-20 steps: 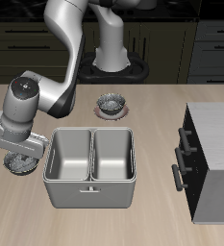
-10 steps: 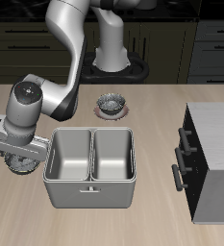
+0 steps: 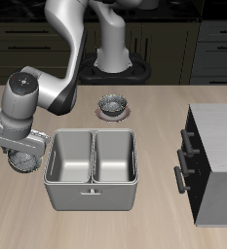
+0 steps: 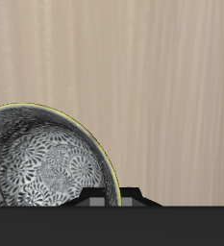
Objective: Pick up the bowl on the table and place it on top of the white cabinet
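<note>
Fingers [image 4: 118, 197] at the bowl's [image 4: 48, 163] rim — bowl above table [image 4: 152, 77].

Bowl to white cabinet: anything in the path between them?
Yes. The grey two-compartment basin sits on the table directly between the bowl, under the pincer, and the white cabinet. The carry has to pass over or around it.

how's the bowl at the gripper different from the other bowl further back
The bowl sits under the gripper, beside the basin, with no plate under it. The other bowl stands farther back, near the robot's base, on a reddish disc, away from the gripper. Both are round with dark mottled insides.
</note>
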You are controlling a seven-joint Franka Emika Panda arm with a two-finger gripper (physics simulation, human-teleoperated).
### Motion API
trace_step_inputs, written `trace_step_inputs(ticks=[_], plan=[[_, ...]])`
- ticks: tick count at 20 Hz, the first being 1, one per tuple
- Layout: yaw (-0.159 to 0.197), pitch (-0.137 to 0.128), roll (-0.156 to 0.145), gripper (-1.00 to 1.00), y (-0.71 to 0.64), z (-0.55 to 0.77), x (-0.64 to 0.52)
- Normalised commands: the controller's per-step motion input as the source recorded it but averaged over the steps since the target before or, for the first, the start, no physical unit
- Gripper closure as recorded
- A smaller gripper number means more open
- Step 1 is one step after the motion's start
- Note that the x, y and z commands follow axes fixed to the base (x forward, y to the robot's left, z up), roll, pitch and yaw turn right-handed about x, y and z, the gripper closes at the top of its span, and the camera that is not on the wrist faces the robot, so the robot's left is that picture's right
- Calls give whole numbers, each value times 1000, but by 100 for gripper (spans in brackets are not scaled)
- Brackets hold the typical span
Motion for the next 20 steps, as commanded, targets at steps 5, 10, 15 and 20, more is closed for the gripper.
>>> trace_step_inputs(ticks=[5,10,15,20], plan=[[-12,-12,16,100,74,143,-57],[5,-29,23,100,102,248,-81],[12,-35,17,100,37,251,-63],[-5,-34,8,100,4,271,-61]])
